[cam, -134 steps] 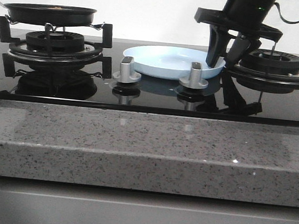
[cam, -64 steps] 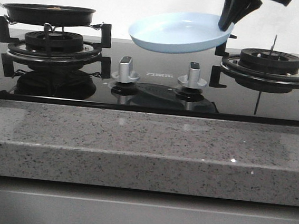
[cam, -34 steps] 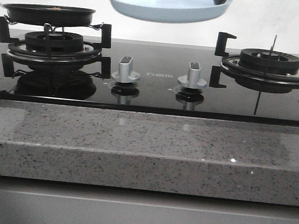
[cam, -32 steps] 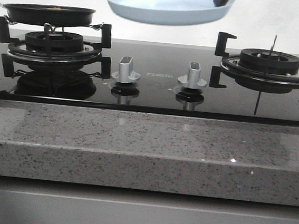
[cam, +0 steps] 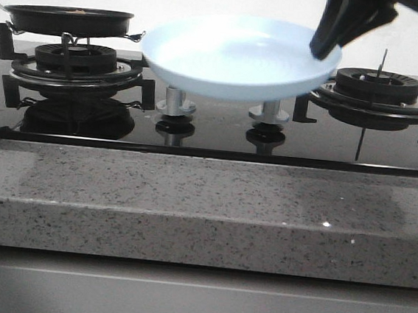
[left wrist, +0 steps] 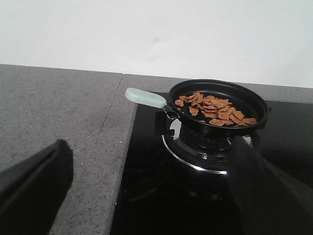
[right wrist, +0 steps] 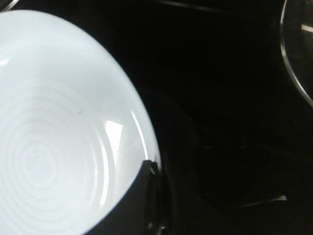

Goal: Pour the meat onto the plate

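The pale-blue plate (cam: 233, 55) hangs in the air over the middle of the hob, above the two knobs, tilted slightly toward the camera. My right gripper (cam: 325, 48) is shut on its right rim. In the right wrist view a dark finger (right wrist: 139, 200) lies over the rim of the plate (right wrist: 58, 132), which is empty. The meat (left wrist: 215, 107) lies in the black frying pan (left wrist: 244, 100) on the left burner. My left gripper (left wrist: 151, 196) is open, short of the pan, over the hob's left edge. The pan also shows in the front view (cam: 70, 19).
The pan has a pale-green handle (left wrist: 145, 97) pointing toward the grey stone counter (left wrist: 54, 112). Two silver knobs (cam: 175, 101) stand under the plate. The right burner (cam: 378, 88) carries nothing. The stone counter edge (cam: 204, 208) runs along the front.
The right gripper lifted the plate off the hob, carried it up and left, and has now brought it lower and nearer the camera. The pan has not moved.
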